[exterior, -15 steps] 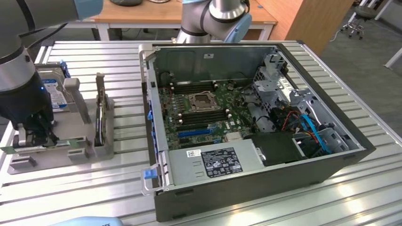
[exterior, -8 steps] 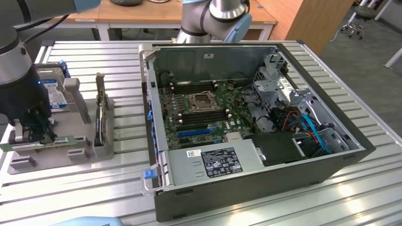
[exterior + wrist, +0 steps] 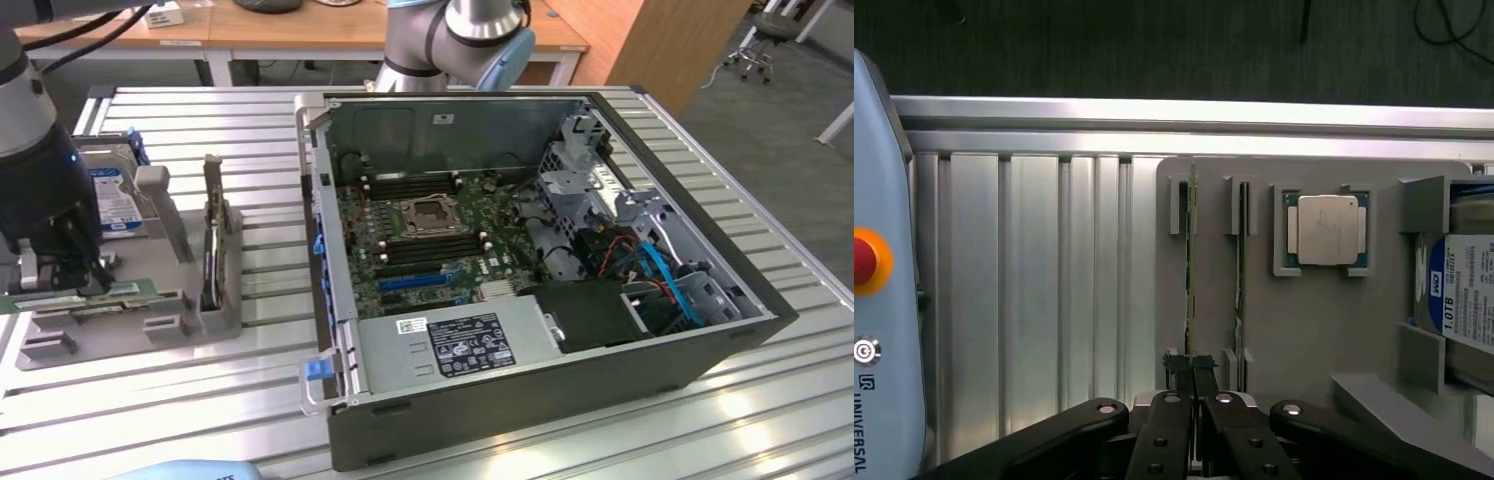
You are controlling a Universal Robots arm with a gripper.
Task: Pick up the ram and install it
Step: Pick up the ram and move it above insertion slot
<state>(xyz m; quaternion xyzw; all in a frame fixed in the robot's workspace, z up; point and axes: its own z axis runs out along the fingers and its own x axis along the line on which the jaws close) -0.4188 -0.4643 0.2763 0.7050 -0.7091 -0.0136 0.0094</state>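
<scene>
The ram is held on edge, lifted out of its slot in the grey holder, a thin green stick seen from above. My gripper sits at its near end with both fingers pressed against the stick's sides, shut on it. A second ram stick stands in the neighbouring slot. In the exterior view, at the left, my gripper hangs low over the holder with the green ram at its tips. The open computer case lies to the exterior view's right, its motherboard exposed.
A square silver CPU rests in a recess of the holder. A blue-labelled hard drive sits at the holder's end. A light blue teach pendant lies on the ribbed aluminium table.
</scene>
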